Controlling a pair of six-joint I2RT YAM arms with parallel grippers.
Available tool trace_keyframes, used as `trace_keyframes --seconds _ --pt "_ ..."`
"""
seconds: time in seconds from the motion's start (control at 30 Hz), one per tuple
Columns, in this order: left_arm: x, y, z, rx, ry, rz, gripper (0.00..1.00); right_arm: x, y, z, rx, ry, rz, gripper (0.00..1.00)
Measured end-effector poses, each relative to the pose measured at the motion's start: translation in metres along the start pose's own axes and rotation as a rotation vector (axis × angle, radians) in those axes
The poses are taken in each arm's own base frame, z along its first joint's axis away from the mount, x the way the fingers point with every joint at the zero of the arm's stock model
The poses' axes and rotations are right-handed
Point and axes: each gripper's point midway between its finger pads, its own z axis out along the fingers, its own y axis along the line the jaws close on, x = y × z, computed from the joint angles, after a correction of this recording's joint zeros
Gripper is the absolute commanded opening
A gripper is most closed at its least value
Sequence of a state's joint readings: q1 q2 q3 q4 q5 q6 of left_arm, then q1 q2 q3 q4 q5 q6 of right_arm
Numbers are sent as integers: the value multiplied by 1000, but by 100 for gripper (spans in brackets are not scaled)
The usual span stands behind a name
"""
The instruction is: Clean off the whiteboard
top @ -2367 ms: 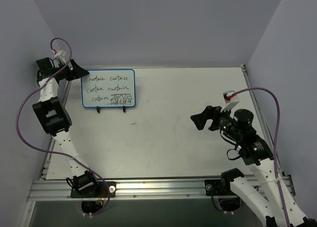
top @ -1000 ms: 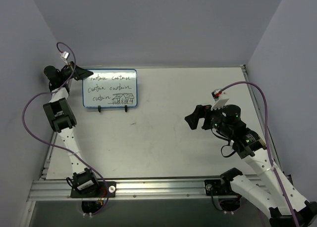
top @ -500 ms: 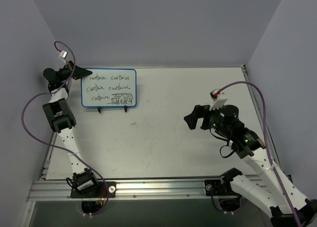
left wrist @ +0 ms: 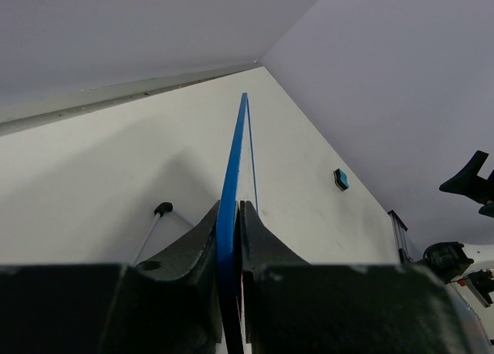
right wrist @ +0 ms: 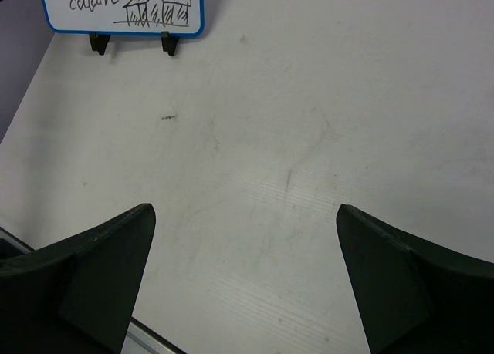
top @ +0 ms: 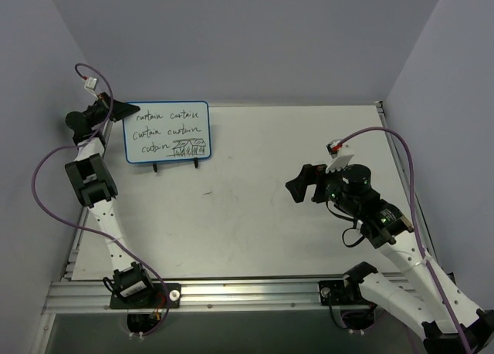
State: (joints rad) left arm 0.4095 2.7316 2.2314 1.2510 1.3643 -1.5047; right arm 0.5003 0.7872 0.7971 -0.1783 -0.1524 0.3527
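Desk point(top: 255, 215) white, lightly scuffed, pale lavender walls point(top: 231, 38) on three sides. Whiteboard point(top: 167, 132) stands far left, handwriting unerased; left jaws clamped on its left edge. Right jaws wide apart, mid-right, well apart from it.

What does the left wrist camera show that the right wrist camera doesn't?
Only the left wrist: the whiteboard edge-on, its blue frame pinched in the left hand, plus a small teal block on the table near the wall. Only the right wrist: the board's face, with handwriting and a house sketch. Both: the whiteboard, the white table, and the open right hand.
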Motion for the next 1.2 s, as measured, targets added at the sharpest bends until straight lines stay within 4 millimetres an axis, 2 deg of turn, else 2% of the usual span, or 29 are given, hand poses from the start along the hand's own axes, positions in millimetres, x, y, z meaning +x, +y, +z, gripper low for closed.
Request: trace_keyframes --seconds 0.33,0.73,0.97,1.2 --pt "2 3 0 -4 -25 -50 2 -5 1 -2 7 -17 -1 100" --pt "5 3 3 -15 -49 -32 2 -4 2 -2 3 -16 -5 100" --pt "0 -11 5 -22 -56 34 2 -3 3 -2 1 -12 -10 100" --pt "-19 -32 8 -13 -76 184 2 -7 5 -2 -4 -19 -13 100"
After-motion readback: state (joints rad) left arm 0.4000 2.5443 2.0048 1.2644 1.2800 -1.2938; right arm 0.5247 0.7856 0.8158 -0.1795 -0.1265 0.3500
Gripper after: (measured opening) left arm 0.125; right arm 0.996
